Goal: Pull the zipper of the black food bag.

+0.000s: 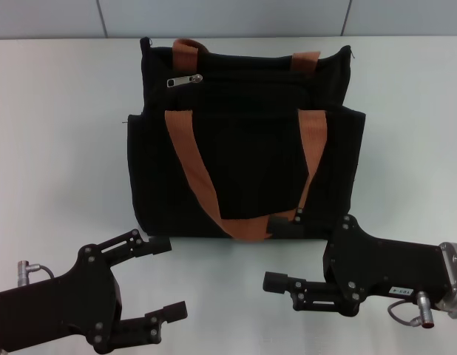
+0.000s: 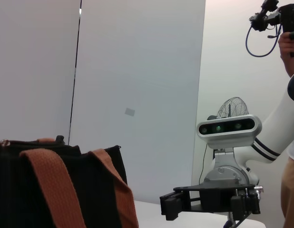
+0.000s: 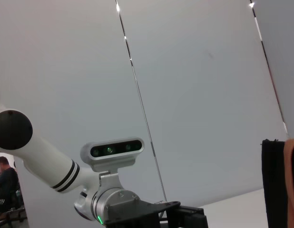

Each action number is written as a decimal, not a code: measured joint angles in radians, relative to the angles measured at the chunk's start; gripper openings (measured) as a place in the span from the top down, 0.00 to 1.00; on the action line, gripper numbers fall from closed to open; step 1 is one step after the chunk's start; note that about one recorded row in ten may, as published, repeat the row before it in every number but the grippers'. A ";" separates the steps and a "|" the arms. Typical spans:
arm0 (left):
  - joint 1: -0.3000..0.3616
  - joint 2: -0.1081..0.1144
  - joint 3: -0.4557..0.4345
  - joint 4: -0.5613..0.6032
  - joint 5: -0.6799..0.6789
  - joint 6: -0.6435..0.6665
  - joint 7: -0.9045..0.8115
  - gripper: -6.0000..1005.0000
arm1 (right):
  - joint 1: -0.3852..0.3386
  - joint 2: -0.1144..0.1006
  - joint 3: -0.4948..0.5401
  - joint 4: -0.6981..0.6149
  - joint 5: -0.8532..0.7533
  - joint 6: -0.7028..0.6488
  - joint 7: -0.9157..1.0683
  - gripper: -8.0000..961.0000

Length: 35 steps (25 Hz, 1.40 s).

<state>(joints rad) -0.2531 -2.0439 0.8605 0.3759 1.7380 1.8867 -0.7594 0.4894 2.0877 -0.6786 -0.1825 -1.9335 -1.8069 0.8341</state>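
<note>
The black food bag (image 1: 243,148) stands upright at the middle of the white table, with two orange-brown strap handles (image 1: 191,170). The silver zipper (image 1: 184,80) lies near the left end of the bag's top zip track. My left gripper (image 1: 168,277) is open and empty in front of the bag's left corner. My right gripper (image 1: 282,253) is open and empty in front of the bag's right half, with one fingertip (image 1: 288,224) at the bag's bottom edge. The bag also shows in the left wrist view (image 2: 66,190) and at the edge of the right wrist view (image 3: 275,185).
The white table (image 1: 58,148) has bare surface on both sides of the bag. A pale wall stands behind. A person (image 2: 292,142) holding a camera stands at the edge of the left wrist view. Another person (image 3: 4,183) sits far off.
</note>
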 joint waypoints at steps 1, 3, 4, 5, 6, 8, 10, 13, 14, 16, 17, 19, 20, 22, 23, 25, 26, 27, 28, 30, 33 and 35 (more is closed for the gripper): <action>0.000 0.000 0.000 0.000 0.000 0.000 0.000 0.18 | 0.000 0.000 0.000 0.000 0.005 0.000 0.000 0.22; 0.000 0.000 0.000 0.000 0.000 0.000 0.000 0.18 | 0.000 0.000 0.000 0.000 0.008 0.000 0.000 0.22; 0.000 0.000 0.000 -0.002 0.000 0.000 0.001 0.18 | 0.000 0.000 0.000 0.000 0.009 0.000 0.000 0.22; 0.000 0.000 0.000 -0.002 0.000 0.000 0.001 0.18 | 0.000 0.000 0.000 0.001 0.009 0.000 0.000 0.22; 0.000 0.000 0.000 -0.003 0.000 0.000 0.006 0.18 | 0.000 0.000 -0.001 0.001 0.009 0.000 0.000 0.22; 0.000 0.000 0.000 -0.003 0.000 0.000 0.006 0.19 | 0.000 0.000 -0.001 0.002 0.009 0.000 0.000 0.22; 0.000 0.000 -0.002 -0.003 -0.002 0.000 0.011 0.19 | 0.000 0.000 -0.001 0.002 0.009 0.000 0.000 0.22; 0.000 -0.002 -0.043 -0.002 -0.009 0.001 0.011 0.19 | 0.000 0.000 -0.001 0.008 0.009 0.000 0.000 0.22; 0.000 -0.006 -0.129 -0.002 -0.010 0.005 0.006 0.19 | 0.001 0.000 -0.001 0.010 0.009 0.000 0.000 0.22; 0.000 -0.006 -0.129 -0.002 -0.010 0.005 0.006 0.19 | 0.004 0.000 -0.001 0.017 0.010 0.000 -0.002 0.22; -0.008 -0.021 -0.393 -0.015 -0.028 -0.009 -0.051 0.19 | 0.004 0.000 -0.001 0.017 0.010 0.000 -0.002 0.22; -0.033 -0.025 -0.556 -0.030 -0.040 -0.067 -0.096 0.19 | 0.008 0.000 -0.001 0.024 0.010 0.000 -0.005 0.22; -0.033 -0.025 -0.556 -0.030 -0.040 -0.067 -0.096 0.19 | 0.010 0.000 -0.001 0.026 0.010 0.000 -0.005 0.22; -0.081 -0.020 -0.617 -0.030 -0.038 -0.163 -0.117 0.19 | 0.012 0.000 -0.003 0.029 0.010 -0.001 -0.004 0.22; -0.102 -0.018 -0.607 -0.027 -0.031 -0.196 -0.126 0.19 | 0.014 0.000 -0.005 0.029 0.010 -0.001 -0.004 0.23; -0.129 -0.016 -0.585 -0.024 -0.019 -0.235 -0.134 0.19 | 0.016 0.000 -0.007 0.035 0.010 -0.001 -0.004 0.23; -0.167 -0.015 -0.526 -0.008 0.004 -0.283 -0.143 0.19 | 0.016 0.001 -0.005 0.040 0.010 -0.001 -0.005 0.23; -0.167 -0.015 -0.526 -0.008 0.004 -0.283 -0.143 0.19 | 0.016 0.001 -0.005 0.040 0.010 -0.001 -0.005 0.23; -0.186 -0.017 -0.484 0.006 0.011 -0.302 -0.150 0.19 | 0.016 0.001 -0.004 0.042 0.010 -0.001 -0.006 0.23; -0.213 -0.023 -0.416 0.020 0.016 -0.321 -0.159 0.20 | 0.016 0.001 -0.002 0.044 0.010 0.000 -0.005 0.23; -0.234 -0.023 -0.364 0.022 0.016 -0.331 -0.161 0.20 | 0.016 0.001 -0.006 0.048 0.010 0.000 -0.005 0.23; -0.250 -0.024 -0.324 0.024 0.016 -0.345 -0.161 0.21 | 0.015 0.001 -0.005 0.051 0.010 0.000 -0.005 0.23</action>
<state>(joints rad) -0.5033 -2.0676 0.5364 0.4001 1.7539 1.5418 -0.9204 0.5047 2.0892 -0.6836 -0.1315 -1.9235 -1.8073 0.8288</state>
